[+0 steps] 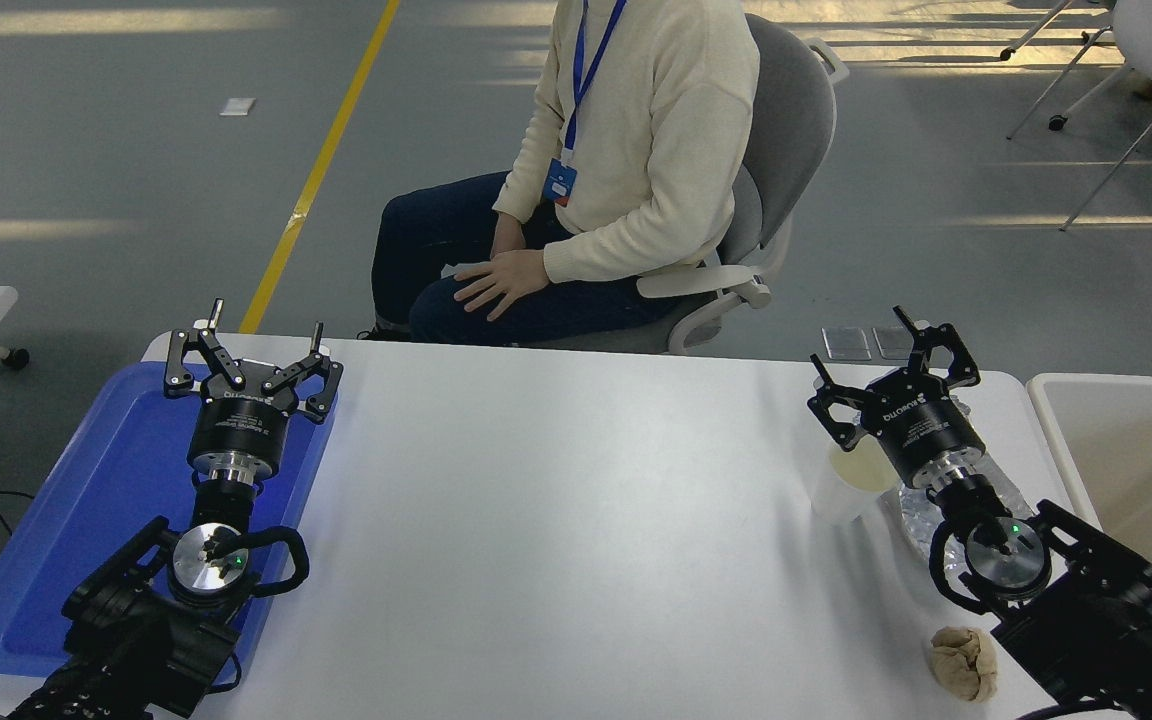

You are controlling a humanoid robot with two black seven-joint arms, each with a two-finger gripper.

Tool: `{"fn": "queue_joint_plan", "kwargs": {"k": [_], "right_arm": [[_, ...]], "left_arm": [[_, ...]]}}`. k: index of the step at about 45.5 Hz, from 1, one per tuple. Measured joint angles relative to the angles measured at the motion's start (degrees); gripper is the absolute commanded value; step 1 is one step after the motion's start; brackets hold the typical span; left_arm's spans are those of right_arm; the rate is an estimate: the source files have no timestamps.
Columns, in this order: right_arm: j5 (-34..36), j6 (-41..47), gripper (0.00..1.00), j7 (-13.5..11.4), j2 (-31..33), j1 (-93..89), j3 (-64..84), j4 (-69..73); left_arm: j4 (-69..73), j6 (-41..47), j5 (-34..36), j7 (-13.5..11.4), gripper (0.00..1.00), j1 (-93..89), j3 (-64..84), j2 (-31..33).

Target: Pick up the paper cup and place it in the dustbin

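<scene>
The right gripper hangs spread wide and empty near the cup, holding still. The cup stands upright near the bin. Left gripper, also spread, parks over the tray.

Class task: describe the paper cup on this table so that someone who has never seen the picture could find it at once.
Start at the white table and go to its right side, where the right gripper hangs open beside the beige dustbin. The paper cup stands upright just left of that arm's wrist. It is smooth, white and tapered, unlike the shiny crumpled plastic bottle beside it or the tan paper ball nearer the camera.
</scene>
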State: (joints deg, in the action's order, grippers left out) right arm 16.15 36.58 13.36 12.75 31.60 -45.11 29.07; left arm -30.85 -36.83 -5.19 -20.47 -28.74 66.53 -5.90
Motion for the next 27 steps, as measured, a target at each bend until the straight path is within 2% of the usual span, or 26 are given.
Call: {"fn": "queue_joint_plan", "kwargs": {"k": [27], "right_arm": [[0.0, 0.0, 1.0, 0.0, 0.0, -0.1, 0.1, 0.2]], "left_arm": [[0.0, 0.0, -0.1, 0.1, 1.0, 0.0, 0.0, 0.0]]}}
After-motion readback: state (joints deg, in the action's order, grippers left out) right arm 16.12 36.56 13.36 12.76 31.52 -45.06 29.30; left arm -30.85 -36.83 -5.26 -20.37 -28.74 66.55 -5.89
